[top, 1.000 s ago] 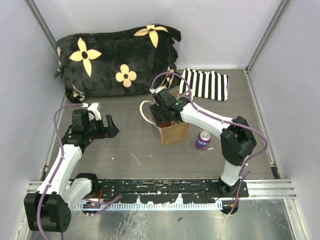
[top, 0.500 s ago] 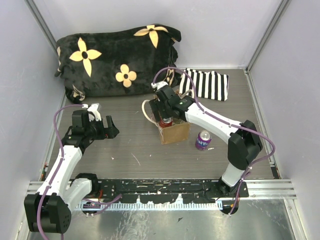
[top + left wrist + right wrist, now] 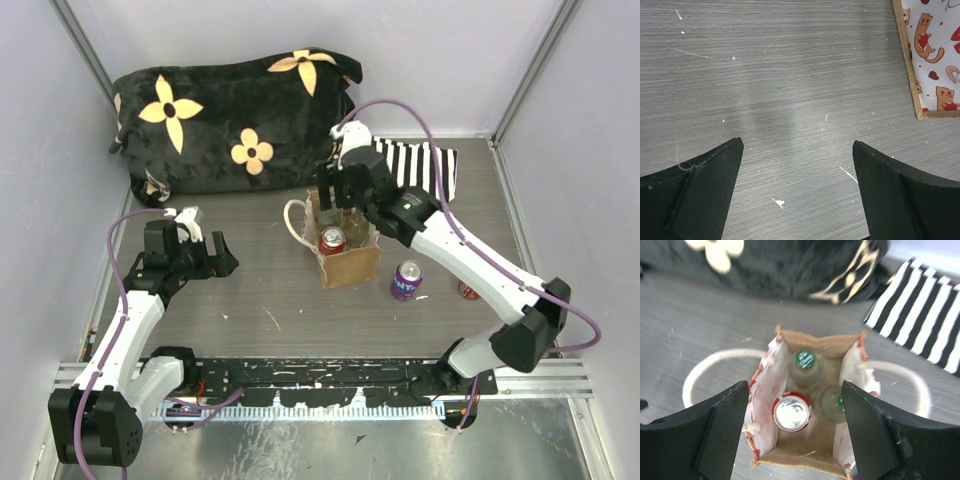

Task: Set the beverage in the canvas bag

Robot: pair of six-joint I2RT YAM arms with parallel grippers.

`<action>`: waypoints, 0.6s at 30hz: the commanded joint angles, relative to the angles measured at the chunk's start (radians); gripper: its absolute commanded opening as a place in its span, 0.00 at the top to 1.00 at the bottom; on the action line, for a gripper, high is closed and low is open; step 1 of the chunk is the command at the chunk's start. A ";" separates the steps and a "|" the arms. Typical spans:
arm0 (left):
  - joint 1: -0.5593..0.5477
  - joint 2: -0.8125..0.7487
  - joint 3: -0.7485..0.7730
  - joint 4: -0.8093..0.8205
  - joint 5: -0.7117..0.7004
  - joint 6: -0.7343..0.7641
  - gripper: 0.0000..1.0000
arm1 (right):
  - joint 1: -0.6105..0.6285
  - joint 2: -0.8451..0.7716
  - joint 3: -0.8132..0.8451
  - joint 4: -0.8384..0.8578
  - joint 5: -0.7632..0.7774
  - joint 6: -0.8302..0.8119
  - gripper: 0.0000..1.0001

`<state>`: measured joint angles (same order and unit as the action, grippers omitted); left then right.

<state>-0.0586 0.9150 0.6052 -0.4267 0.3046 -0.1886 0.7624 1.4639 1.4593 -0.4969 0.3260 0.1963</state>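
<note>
The canvas bag stands upright mid-table, tan burlap with cat-print outer side panels and cream loop handles. Inside it in the right wrist view a red beverage can stands next to two green-capped glass bottles; the can's top also shows from above. My right gripper hovers open above the bag's far side, its fingers empty and apart from the bag. A purple beverage can stands on the table right of the bag. My left gripper is open and empty over bare table, left of the bag.
A black floral cushion lies along the back wall, and a striped fabric piece lies behind the bag. A small red item sits right of the purple can. The bag's corner shows at the upper right of the left wrist view.
My right gripper has lifted out of the bag and drawn back toward the far side, leaving the red can standing inside. The left arm has not moved.
</note>
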 commanded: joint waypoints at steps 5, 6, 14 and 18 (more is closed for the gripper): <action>0.005 -0.021 -0.010 0.016 0.021 0.003 0.02 | -0.061 -0.179 0.101 -0.315 0.226 0.126 0.15; 0.005 -0.021 -0.010 0.016 0.022 0.002 0.02 | -0.076 -0.210 0.064 -0.351 0.209 0.156 0.14; 0.005 -0.008 -0.006 0.013 0.031 0.005 0.02 | -0.229 -0.367 -0.222 -0.505 0.085 0.281 0.13; 0.005 -0.004 -0.004 0.008 0.032 0.006 0.02 | -0.273 -0.353 -0.301 -0.509 0.026 0.285 0.12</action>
<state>-0.0586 0.9115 0.6052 -0.4263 0.3187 -0.1879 0.5217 1.1042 1.2037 -0.9760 0.4221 0.4370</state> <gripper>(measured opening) 0.980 0.874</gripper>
